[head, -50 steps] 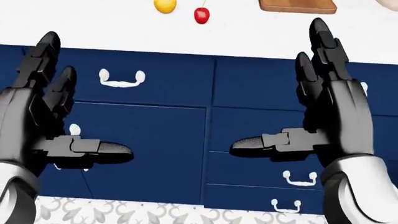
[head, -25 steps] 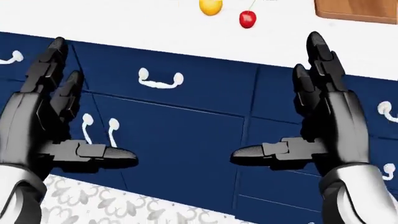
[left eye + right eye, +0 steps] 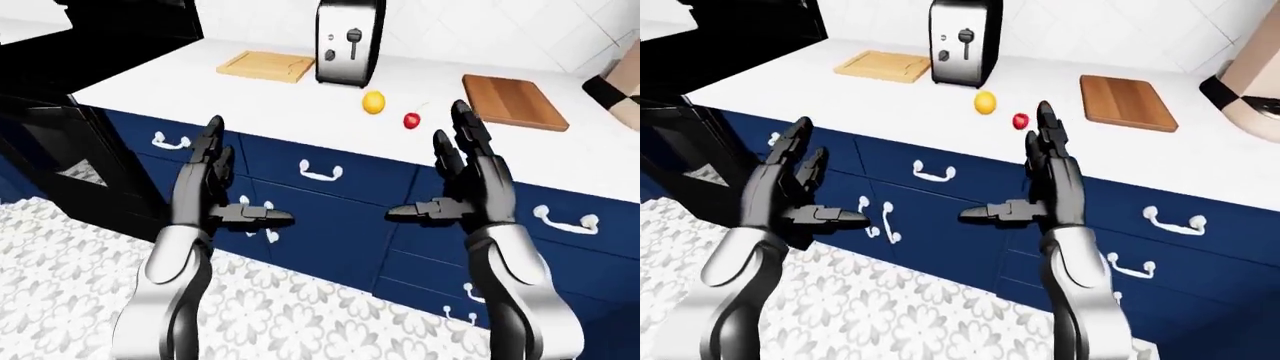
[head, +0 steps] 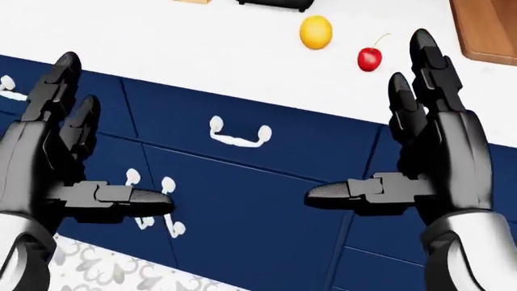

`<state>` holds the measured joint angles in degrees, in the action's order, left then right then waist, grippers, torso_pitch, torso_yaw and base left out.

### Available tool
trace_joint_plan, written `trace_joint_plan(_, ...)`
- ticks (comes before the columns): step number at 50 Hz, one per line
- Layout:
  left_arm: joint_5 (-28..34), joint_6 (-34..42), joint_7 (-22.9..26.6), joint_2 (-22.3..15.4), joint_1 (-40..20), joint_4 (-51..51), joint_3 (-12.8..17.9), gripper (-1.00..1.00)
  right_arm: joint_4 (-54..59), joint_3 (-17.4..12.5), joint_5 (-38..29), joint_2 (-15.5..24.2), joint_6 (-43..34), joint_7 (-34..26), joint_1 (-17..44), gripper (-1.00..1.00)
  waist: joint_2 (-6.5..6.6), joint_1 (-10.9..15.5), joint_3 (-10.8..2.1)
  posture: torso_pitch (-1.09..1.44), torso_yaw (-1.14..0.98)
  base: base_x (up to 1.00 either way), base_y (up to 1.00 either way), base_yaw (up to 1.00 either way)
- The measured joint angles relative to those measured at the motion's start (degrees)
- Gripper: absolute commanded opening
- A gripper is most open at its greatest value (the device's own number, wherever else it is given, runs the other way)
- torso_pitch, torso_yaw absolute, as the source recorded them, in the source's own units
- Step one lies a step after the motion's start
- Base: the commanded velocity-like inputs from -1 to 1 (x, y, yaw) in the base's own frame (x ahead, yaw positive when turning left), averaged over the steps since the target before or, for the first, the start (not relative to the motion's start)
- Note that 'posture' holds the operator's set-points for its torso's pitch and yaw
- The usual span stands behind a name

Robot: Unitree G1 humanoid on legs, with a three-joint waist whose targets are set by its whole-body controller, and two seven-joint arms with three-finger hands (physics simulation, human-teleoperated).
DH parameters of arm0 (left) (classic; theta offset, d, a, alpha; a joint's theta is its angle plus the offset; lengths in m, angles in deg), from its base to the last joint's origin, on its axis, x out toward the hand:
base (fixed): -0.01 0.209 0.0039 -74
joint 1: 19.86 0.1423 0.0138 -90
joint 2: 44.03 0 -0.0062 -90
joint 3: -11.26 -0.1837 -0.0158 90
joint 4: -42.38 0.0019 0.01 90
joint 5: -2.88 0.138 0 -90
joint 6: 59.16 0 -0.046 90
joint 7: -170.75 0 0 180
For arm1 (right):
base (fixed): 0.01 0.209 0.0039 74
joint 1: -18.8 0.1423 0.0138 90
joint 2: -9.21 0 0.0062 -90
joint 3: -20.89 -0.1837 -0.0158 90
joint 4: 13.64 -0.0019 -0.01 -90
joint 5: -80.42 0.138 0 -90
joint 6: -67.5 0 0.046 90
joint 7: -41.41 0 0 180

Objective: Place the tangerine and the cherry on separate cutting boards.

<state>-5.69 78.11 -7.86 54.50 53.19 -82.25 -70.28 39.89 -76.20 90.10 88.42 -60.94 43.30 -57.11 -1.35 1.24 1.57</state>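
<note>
A yellow-orange tangerine [image 3: 373, 103] and a red cherry [image 3: 412, 120] lie side by side on the white counter [image 3: 250, 94], the cherry to the right. A light cutting board [image 3: 266, 65] lies left of the toaster. A darker wooden board [image 3: 513, 102] lies right of the cherry. My left hand [image 3: 232, 178] and right hand [image 3: 445, 174] are both open and empty, held up before the blue drawers, below the counter edge. In the head view the tangerine [image 4: 316, 32] and cherry [image 4: 369, 59] sit at the top, just left of my right hand's fingertips [image 4: 423, 42].
A chrome toaster [image 3: 348, 43] stands behind the fruit. A black oven unit [image 3: 70, 142] stands at the left. A beige appliance [image 3: 1252, 81] sits at the counter's right. Blue drawers with white handles [image 3: 322, 174] run below the counter. Patterned floor [image 3: 290, 315] lies beneath.
The camera has moved: the fruit and drawers have shifted right and down in the head view. Both hands keep the same open pose.
</note>
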Motion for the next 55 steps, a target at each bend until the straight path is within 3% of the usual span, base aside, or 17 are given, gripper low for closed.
trace_joint_plan(3,0.1,-0.7,0.1,0.0,0.3,-0.8,0.2,1.00,-0.9,-0.6,0.6,0.0,0.2,0.3,0.2,1.00,-0.57,0.1,0.04,0.00,0.00,0.16,-0.07,-0.55)
trace_joint_plan(5,0.4,-1.1,-0.1,-0.2,0.0,-1.4,0.9,1.00,-1.9,-0.5,1.5,0.2,0.9,0.1,0.3,1.00,-1.25,-0.3,-0.66,0.00,0.00,0.00,0.00,-1.00)
trace_joint_plan(9,-0.1,-1.1,0.5,0.7,-0.2,-0.5,-1.5,1.00,-0.7,-2.5,1.4,0.9,1.1,1.1,-1.3,1.00,-0.49,-3.2,-0.23,0.00,0.00,0.00,-0.25,-0.75)
trace_joint_plan(11,-0.8,-0.9,1.2,1.0,-0.7,0.3,-3.1,1.00,-0.8,-3.7,0.4,1.2,0.9,2.0,-1.7,1.00,2.07,-3.1,0.67,0.00,0.00,0.00,-0.12,0.00)
trace_joint_plan(13,-0.8,-0.7,1.4,0.9,0.0,-0.1,-2.7,1.00,-0.8,-2.8,-0.2,1.1,1.1,2.3,-1.3,1.00,2.16,-3.0,1.55,0.00,0.00,0.00,0.00,0.00)
trace_joint_plan(16,-0.3,-0.2,1.0,0.7,-0.2,-0.8,-1.4,1.00,-0.7,-1.2,-0.6,1.2,1.0,1.6,-0.7,1.00,1.68,-2.4,1.04,0.00,0.00,0.08,0.00,0.00)
trace_joint_plan(22,0.1,-0.8,0.6,0.3,-0.5,-1.5,-0.5,1.00,-0.6,-0.7,-1.5,0.7,2.1,0.2,-0.4,1.00,4.49,-1.8,0.49,0.00,0.00,0.39,0.00,0.00)
trace_joint_plan(24,0.2,-1.2,0.5,0.2,-0.1,-1.2,0.0,1.00,-0.7,0.0,-1.4,0.3,2.5,-0.1,-0.6,1.00,3.23,-0.8,1.35,0.00,0.00,0.48,0.00,0.00)
trace_joint_plan(28,0.5,-0.9,0.3,0.2,0.5,-0.2,0.0,1.00,-0.5,0.2,-1.3,0.0,2.4,-0.5,-1.2,1.00,4.04,-0.3,1.10,0.00,0.00,0.50,0.00,0.00)
trace_joint_plan(33,0.3,-1.6,0.5,0.2,0.2,-0.7,-0.2,1.00,-1.3,-0.9,-1.1,0.2,2.7,-0.3,-1.3,1.00,1.53,0.7,0.84,0.00,0.00,0.50,0.00,0.00)
trace_joint_plan(36,0.4,-2.1,0.5,0.2,-0.2,-0.6,-0.2,1.00,-2.3,-1.3,-0.8,0.5,2.8,-0.2,-0.9,1.00,-1.52,0.7,-0.13,0.00,0.00,0.37,0.00,0.00)
trace_joint_plan(37,0.3,-2.2,0.5,0.6,-0.1,-0.5,-0.5,1.00,-2.2,-1.8,-0.7,0.8,2.9,-0.1,-1.0,1.00,-1.00,-0.1,0.21,0.00,0.00,0.31,0.00,0.00)
trace_joint_plan(40,-0.2,-1.1,0.9,0.8,0.3,0.5,-1.7,1.00,-1.4,-3.1,-0.6,1.0,2.0,0.5,-1.7,1.00,-2.13,-1.1,1.38,0.00,0.00,0.42,0.00,0.00)
trace_joint_plan(46,-0.3,-0.5,0.6,0.5,-0.5,-1.5,-0.7,1.00,-3.7,-3.3,0.2,1.5,1.6,0.9,-1.2,1.00,1.16,-2.1,0.98,0.00,0.00,0.52,0.00,0.00)
trace_joint_plan(50,-0.6,-1.2,0.5,0.1,-1.3,-3.0,-0.4,1.00,-5.9,-3.4,0.4,1.7,1.2,1.2,-0.4,1.00,3.92,-1.9,-0.46,0.00,0.00,0.04,0.00,0.00)
trace_joint_plan(53,-0.4,-1.0,0.3,0.0,0.1,-1.4,0.3,1.00,-6.0,-2.6,1.1,1.2,0.6,0.8,-1.8,1.00,4.31,-1.8,1.67,0.00,0.00,0.00,0.00,0.00)
trace_joint_plan(55,-0.1,-0.1,0.1,0.0,0.5,0.0,0.3,1.00,-5.4,-2.8,1.4,1.1,0.3,0.5,-2.6,1.00,4.15,-1.6,2.01,0.00,0.00,0.00,0.00,0.00)
